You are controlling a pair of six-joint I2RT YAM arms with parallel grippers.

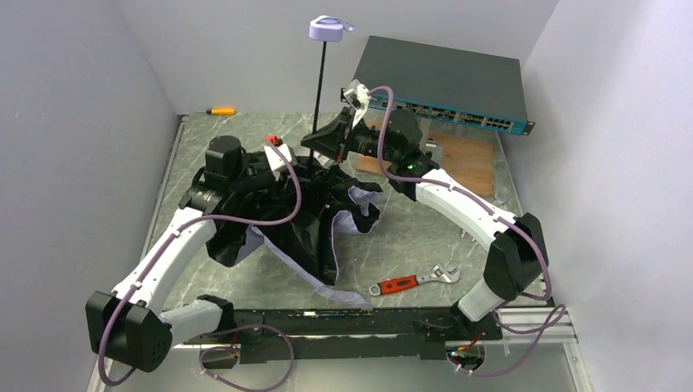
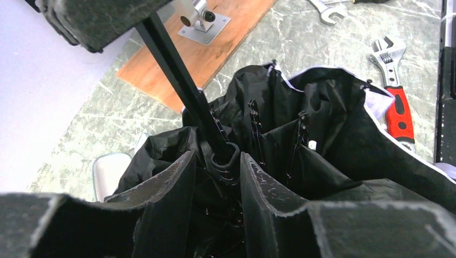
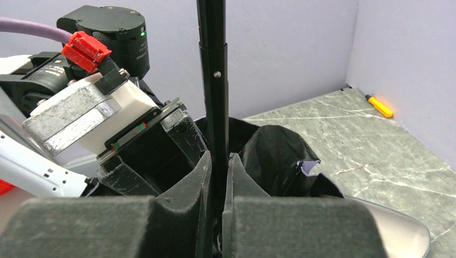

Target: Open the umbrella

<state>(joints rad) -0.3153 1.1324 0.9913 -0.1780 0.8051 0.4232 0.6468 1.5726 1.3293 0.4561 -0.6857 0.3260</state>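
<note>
Umbrella [image 1: 286, 220]: black-and-lavender canopy crumpled on worktop [image 1: 425, 237], left of wooden board [image 1: 470, 159]. Shaft [image 1: 320, 90] upright, lavender handle [image 1: 329, 30] uppermost.
Right gripper [image 3: 219, 158]: jaws pinching shaft above canopy, just left of board.
Left gripper [image 2: 218, 157]: jaws part-spread either side of black collar [image 2: 226, 161] at shaft's foot; contact unclear.

A dark network switch [image 1: 445, 82] sits at one o'clock, at the back of the grey marbled table [image 1: 409, 237]. Just in front of it lies a wooden board [image 1: 470, 159] with a small metal bracket [image 2: 201, 24] standing on it. A yellow-handled screwdriver [image 1: 221, 110] lies at eleven o'clock by the wall. A red-handled adjustable wrench [image 1: 413, 282] lies at five o'clock, and a plain spanner [image 2: 325, 11] rests just off the board's edge.
</note>
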